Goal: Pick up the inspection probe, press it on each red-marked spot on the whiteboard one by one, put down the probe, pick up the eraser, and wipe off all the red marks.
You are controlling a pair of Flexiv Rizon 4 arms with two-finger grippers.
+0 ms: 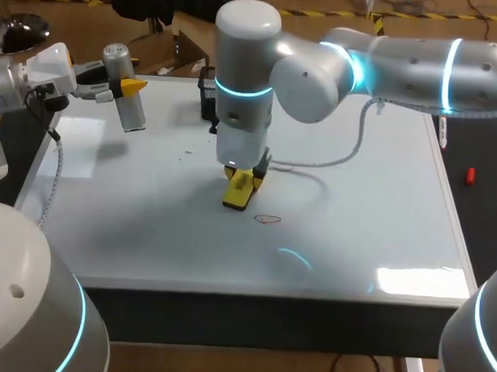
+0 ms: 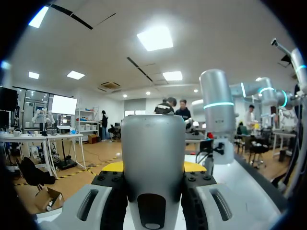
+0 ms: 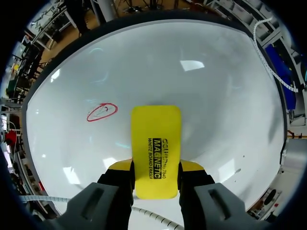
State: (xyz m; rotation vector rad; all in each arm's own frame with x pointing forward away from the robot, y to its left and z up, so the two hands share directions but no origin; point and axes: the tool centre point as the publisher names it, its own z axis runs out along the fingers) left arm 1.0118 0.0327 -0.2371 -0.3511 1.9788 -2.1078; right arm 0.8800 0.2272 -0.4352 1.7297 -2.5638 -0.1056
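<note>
The right gripper (image 1: 245, 176) is clamped on the eraser (image 1: 237, 194) from two sides, mid-board. The eraser's long axis runs across the fingers, level over the whiteboard (image 1: 370, 215). The one red mark (image 1: 267, 219) I can see lies just beside its near end, to the near right, so I judge a short sweep that way should reach it. This arm is far nearer than the left.

The left gripper (image 1: 121, 87) is closed around the upright probe (image 1: 130, 108) at the far left, well apart from the mark.

The right wrist view shows the mark (image 3: 101, 111) as a red oval with a stroke inside, ahead of and beside the eraser (image 3: 156, 139). Whether the eraser touches the board I cannot tell.
</note>
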